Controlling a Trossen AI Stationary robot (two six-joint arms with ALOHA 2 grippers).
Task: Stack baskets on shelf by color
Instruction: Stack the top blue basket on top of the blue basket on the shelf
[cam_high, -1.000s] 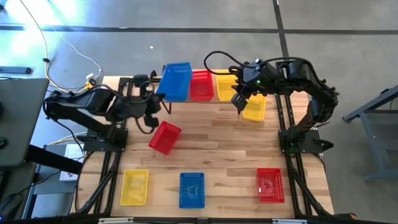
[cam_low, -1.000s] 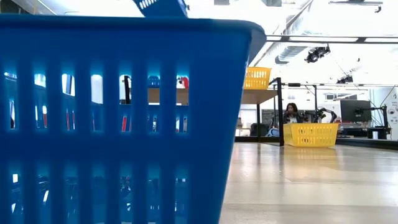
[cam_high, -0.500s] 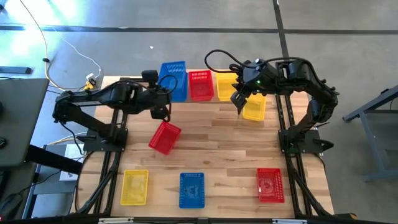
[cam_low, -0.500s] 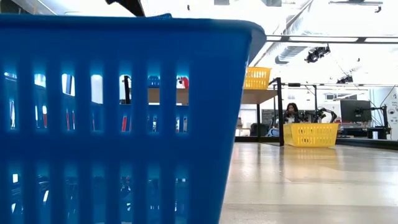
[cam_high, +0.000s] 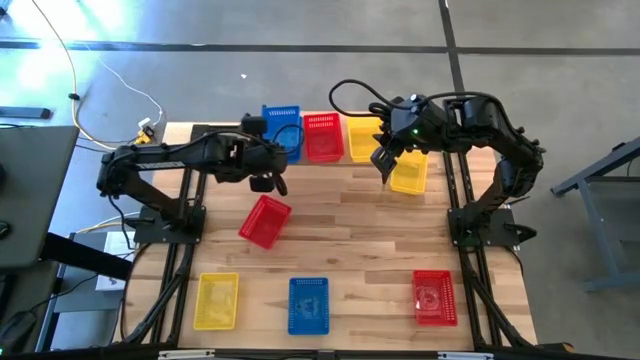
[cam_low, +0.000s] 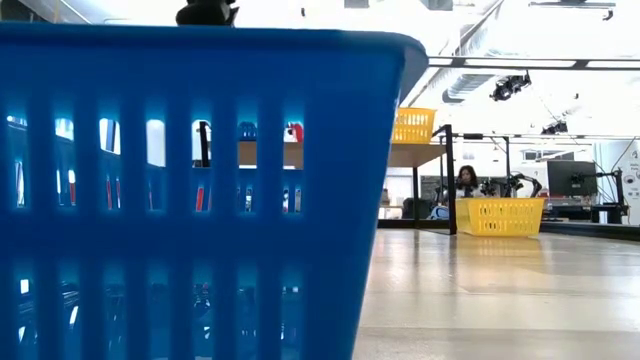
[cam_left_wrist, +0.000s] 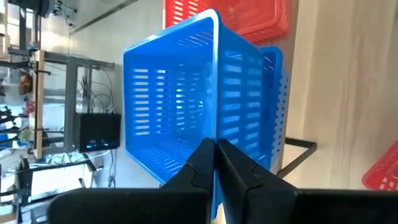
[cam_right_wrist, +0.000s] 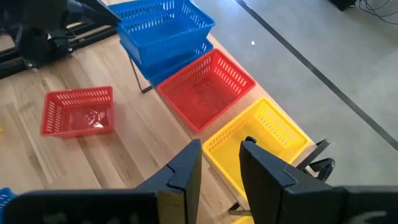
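Shelf (cam_high: 322, 160) is my landmark. Blue stack (cam_high: 282, 130) sits at its left end; my left gripper (cam_left_wrist: 215, 163) pinches the top basket's rim. My right gripper (cam_right_wrist: 221, 163), fingers parted, hovers over the shelf's yellow basket (cam_right_wrist: 258, 142).

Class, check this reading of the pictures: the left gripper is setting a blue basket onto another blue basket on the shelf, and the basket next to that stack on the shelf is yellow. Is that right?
Not quite. The basket beside the blue stack on the shelf is the red basket; the yellow basket comes after it. The high view shows this. The left gripper is indeed shut on the upper blue basket.
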